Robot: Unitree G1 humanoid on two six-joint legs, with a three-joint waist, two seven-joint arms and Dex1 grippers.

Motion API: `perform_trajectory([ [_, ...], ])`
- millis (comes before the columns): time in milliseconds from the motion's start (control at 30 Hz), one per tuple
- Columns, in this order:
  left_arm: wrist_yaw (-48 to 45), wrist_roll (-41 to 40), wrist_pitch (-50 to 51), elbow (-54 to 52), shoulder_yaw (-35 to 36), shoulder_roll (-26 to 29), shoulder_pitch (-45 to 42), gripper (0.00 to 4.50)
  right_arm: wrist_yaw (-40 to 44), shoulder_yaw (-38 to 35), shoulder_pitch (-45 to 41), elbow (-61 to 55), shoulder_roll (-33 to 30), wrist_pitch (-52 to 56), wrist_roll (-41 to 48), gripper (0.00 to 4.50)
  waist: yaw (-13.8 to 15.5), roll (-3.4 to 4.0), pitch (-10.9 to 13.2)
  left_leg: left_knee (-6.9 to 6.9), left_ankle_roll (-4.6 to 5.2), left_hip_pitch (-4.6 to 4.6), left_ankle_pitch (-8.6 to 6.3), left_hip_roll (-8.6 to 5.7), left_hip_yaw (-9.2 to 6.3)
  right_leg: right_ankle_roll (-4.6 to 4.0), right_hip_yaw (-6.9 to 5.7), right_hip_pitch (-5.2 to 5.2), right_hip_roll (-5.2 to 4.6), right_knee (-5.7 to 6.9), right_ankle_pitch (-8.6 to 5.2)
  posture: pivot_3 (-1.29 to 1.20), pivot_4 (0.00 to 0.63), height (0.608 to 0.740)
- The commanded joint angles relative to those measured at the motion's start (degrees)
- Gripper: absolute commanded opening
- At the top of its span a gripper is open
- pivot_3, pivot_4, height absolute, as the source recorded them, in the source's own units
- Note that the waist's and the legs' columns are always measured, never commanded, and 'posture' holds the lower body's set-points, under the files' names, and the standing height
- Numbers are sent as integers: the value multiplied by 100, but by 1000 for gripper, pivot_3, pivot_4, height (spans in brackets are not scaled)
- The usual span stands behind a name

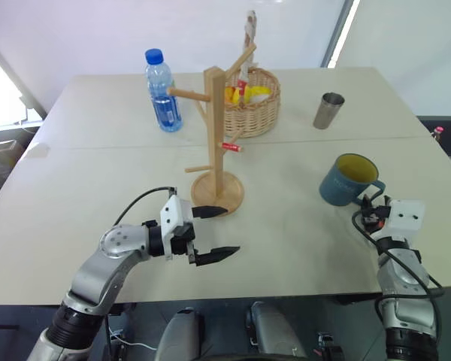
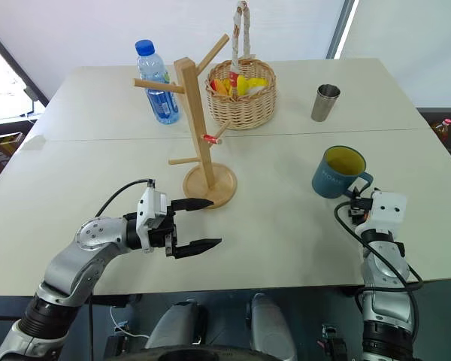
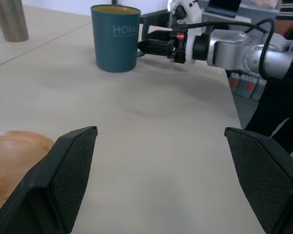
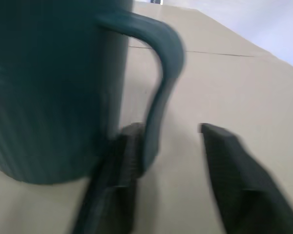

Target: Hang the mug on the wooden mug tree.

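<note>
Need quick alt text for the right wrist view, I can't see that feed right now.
The right gripper straddles the mug's handle, one finger inside the loop against the blue mug, the other outside with a gap. The mug stands upright on the table.

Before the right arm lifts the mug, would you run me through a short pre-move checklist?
1. Mug upright on the table: ok.
2. Right gripper fingers either side of the handle: ok.
3. Fingers firmly shut on the handle: not yet; a gap shows on one side.
4. Wooden mug tree upright, pegs free: ok.
5. Left gripper open, near the tree's base: ok.
</note>
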Motion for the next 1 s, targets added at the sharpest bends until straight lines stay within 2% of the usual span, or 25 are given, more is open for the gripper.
perform_trajectory([
  [33,70,-41,-48,-277,34,-7,17,4500,122,17,-91,-32,-36,-114,97,35,0,0,0,0,0,0,0,0,0,0,0,0,0,0,0,0,150,740],
  [267,150,-57,-18,-326,102,36,62,4500,234,221,-74,-207,-119,-197,-73,35,0,0,0,1,0,0,0,0,0,0,0,0,0,0,0,0,150,740],
  [433,200,-61,-108,-44,462,189,116,4500,1107,1253,368,-1378,-1125,-826,-1248,35,-27,5,0,0,0,0,0,0,0,0,0,-2,2,1,0,0,150,740],
  [567,189,-112,-192,248,768,244,125,4500,1853,1773,469,-2483,-1793,-885,-1469,35,-14,3,1,0,1,4,0,3,-2,1,-1,-1,8,3,-1,0,150,740],
  [800,93,-114,-423,589,1139,295,103,4500,2431,2224,-604,-3906,-1946,417,-1356,35,8,-5,5,11,0,0,0,2,-4,2,-2,2,3,0,0,0,150,740],
  [1000,52,-510,-403,664,1647,302,56,4500,2781,2460,-1736,-4198,-1981,1482,-1291,35,17,-7,6,10,0,-4,0,2,-8,1,-7,-1,-1,-3,0,0,150,740],
])
